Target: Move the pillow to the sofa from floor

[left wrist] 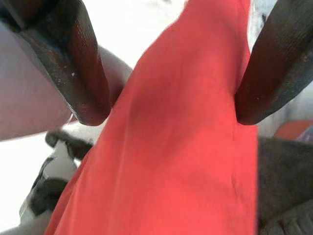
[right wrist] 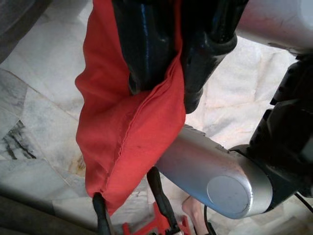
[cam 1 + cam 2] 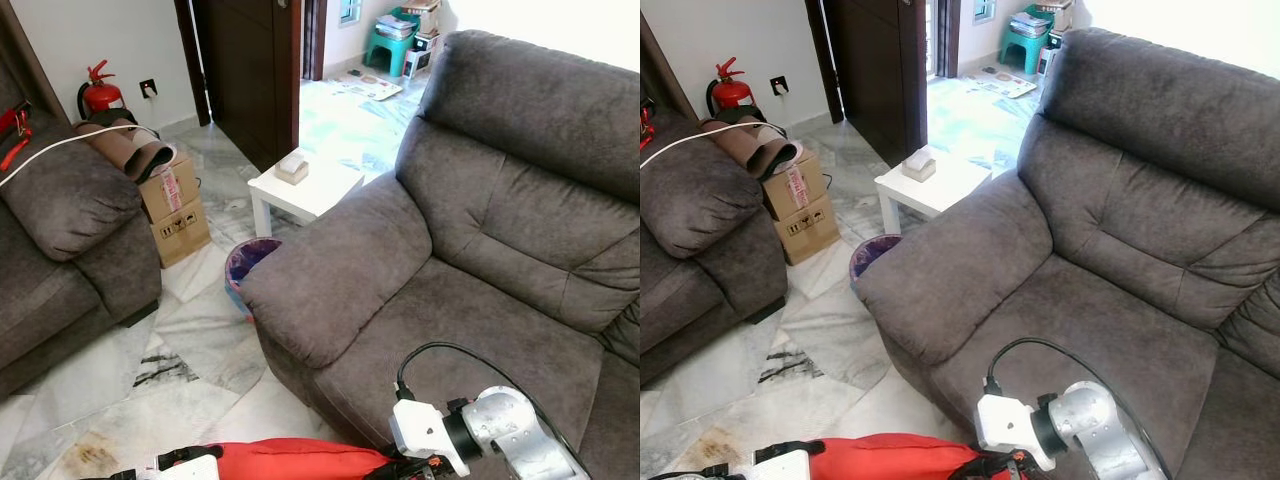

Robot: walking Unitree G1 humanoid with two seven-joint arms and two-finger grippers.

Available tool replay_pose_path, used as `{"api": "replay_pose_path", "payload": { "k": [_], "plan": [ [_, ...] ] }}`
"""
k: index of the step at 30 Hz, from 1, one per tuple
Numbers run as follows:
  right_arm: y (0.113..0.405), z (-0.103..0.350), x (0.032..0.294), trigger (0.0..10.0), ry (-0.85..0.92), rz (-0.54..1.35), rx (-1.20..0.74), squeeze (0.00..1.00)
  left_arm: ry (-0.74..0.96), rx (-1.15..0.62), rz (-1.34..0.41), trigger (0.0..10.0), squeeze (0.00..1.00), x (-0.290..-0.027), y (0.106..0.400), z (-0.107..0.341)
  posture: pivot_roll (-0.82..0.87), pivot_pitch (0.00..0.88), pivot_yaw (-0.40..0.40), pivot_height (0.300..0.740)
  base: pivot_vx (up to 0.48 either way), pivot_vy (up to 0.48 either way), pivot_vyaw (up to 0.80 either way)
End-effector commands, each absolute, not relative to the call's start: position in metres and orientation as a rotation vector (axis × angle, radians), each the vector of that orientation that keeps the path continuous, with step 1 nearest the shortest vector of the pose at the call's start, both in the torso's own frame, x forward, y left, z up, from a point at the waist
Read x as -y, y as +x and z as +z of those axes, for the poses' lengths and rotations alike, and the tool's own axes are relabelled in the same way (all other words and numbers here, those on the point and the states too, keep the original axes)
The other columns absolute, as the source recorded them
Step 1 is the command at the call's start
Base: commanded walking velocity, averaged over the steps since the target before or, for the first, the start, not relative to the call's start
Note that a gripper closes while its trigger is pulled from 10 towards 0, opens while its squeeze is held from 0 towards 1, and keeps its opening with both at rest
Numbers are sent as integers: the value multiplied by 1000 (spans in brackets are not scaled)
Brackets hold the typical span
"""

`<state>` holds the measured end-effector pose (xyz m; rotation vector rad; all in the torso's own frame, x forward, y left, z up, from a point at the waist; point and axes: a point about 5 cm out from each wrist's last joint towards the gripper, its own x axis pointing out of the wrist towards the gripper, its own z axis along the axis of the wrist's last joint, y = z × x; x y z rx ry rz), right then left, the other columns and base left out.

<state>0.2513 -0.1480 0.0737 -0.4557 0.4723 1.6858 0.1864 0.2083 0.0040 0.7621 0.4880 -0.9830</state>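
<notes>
The red pillow (image 3: 290, 460) hangs low at the bottom of the eye views, above the marble floor and just in front of the grey sofa (image 3: 470, 330). My left gripper (image 1: 173, 105) is shut on the pillow (image 1: 181, 147), one black finger pressing on each side. My right gripper (image 2: 178, 73) pinches the seamed edge of the pillow (image 2: 122, 147) between its fingers. The silver right wrist (image 3: 500, 430) is in front of the sofa seat. The wide seat cushion is bare.
A white side table (image 3: 305, 190) with a tissue box (image 3: 292, 168) stands by the sofa's arm, with a purple bin (image 3: 245, 262) below it. Another grey sofa (image 3: 60, 230) and stacked cardboard boxes (image 3: 175, 210) are at the left. Marble floor (image 3: 190, 340) lies between.
</notes>
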Motion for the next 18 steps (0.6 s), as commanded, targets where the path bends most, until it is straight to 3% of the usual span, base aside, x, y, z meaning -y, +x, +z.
{"api": "replay_pose_path", "payload": {
  "k": [1,18],
  "plan": [
    [256,93,146,10000,-440,1697,-356,0,773,-504,-985,10000,0,-210,181,-2,175,87,-68,740,0,0,0],
    [252,108,148,10000,-415,1701,-346,0,807,-451,-831,10000,0,-221,193,-2,172,87,-72,740,0,0,0]
  ]
}}
